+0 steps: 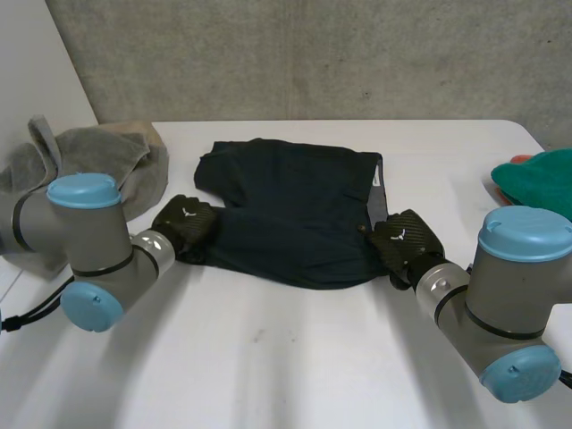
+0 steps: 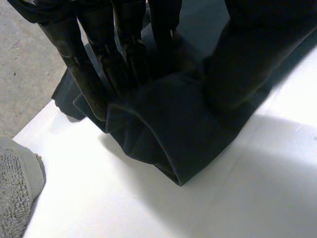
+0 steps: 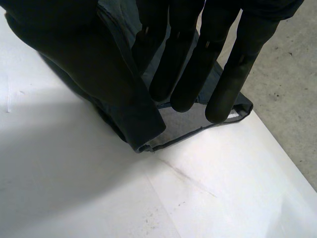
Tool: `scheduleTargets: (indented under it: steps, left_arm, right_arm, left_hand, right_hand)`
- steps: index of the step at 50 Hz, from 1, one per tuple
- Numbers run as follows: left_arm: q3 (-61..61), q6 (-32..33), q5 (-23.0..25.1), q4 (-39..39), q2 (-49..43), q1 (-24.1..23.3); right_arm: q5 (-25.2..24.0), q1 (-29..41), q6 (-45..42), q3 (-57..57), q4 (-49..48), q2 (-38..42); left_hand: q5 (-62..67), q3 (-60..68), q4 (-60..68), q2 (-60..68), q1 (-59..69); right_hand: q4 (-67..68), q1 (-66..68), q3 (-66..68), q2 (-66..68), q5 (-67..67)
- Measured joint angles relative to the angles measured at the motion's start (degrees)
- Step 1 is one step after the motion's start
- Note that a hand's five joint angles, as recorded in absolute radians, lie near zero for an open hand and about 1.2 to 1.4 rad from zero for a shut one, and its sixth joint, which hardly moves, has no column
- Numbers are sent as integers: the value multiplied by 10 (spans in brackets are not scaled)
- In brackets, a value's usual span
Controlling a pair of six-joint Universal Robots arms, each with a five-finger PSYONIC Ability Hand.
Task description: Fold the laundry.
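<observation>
Nearest, two grey arms reach to a dark garment (image 1: 295, 197) lying apparently half-folded on the desk (image 1: 268, 357), left hand (image 1: 185, 223) pinching its near left corner, right hand (image 1: 404, 241) pinching its near right corner, while a grey towel (image 1: 134, 156) and a green cloth (image 1: 536, 179) beside it seemingly await folding.

One dark garment (image 1: 295, 206), one grey towel (image 1: 98, 152), one green cloth (image 1: 541, 183), two hands: left hand (image 1: 186, 222), right hand (image 1: 404, 237).
</observation>
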Motion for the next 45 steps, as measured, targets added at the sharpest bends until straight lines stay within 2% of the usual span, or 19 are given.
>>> scheduleTargets:
  steps: [3,7,10,12,15,22,26,31,37,39,41,42,45]
  left_arm:
    - [0,10,0,0,-1,-1]
    - [-7,16,0,-1,9,-4]
    - [-16,15,-1,-2,25,-5]
    - [-40,10,0,-4,62,-5]
    - [-62,5,1,-5,99,-5]
    - [-107,-18,5,-12,184,-4]
    - [-118,-46,8,-25,218,-4]
    - [-120,-74,18,-47,236,-3]
    - [-118,-88,39,-65,240,-3]
    - [-118,-89,42,-67,240,-3]
    - [-119,-89,45,-68,241,-3]
    - [-119,-89,46,-69,242,-3]
    - [-121,-89,46,-71,250,-3]
  right_arm:
    - [0,0,0,-2,0,0]
    - [1,1,0,-6,3,-1]
    - [1,1,2,-11,14,-3]
    - [1,-1,16,-23,47,-17]
    - [-2,-9,45,-40,98,-38]
    - [-30,-33,126,-71,218,-70]
    - [-58,-42,153,-63,237,-71]
    - [-74,-42,165,-42,193,-56]
    - [-68,-38,175,-38,107,-3]
    - [-61,-36,176,-43,89,14]
    - [-47,-34,178,-54,69,33]
    - [-37,-31,179,-60,60,42]
    - [-13,-25,177,-75,46,50]
  left_hand:
    - [76,81,85,84,69]
    - [78,92,97,94,69]
    - [82,92,97,94,69]
    - [86,92,97,95,70]
    - [86,92,97,95,70]
    - [86,92,97,95,70]
    - [86,92,97,95,70]
    - [86,92,97,96,70]
    - [86,96,97,96,70]
    - [86,96,97,96,70]
    - [86,96,97,96,70]
    - [86,96,97,96,70]
    - [86,96,98,96,70]
  right_hand:
    - [0,0,0,0,0]
    - [-34,0,-32,-29,-25]
    - [-163,-108,-161,-159,-150]
    - [-261,-202,-255,-257,-261]
    - [-322,-253,-314,-310,-322]
    - [-372,-302,-367,-362,-378]
    - [-387,-313,-381,-378,-394]
    - [-387,-313,-381,-378,-394]
    - [-369,-305,-365,-363,-360]
    - [-287,-230,-284,-279,-278]
    - [-118,-45,-114,-104,-110]
    - [-45,6,-42,-31,-43]
    - [-5,8,-5,-2,-17]
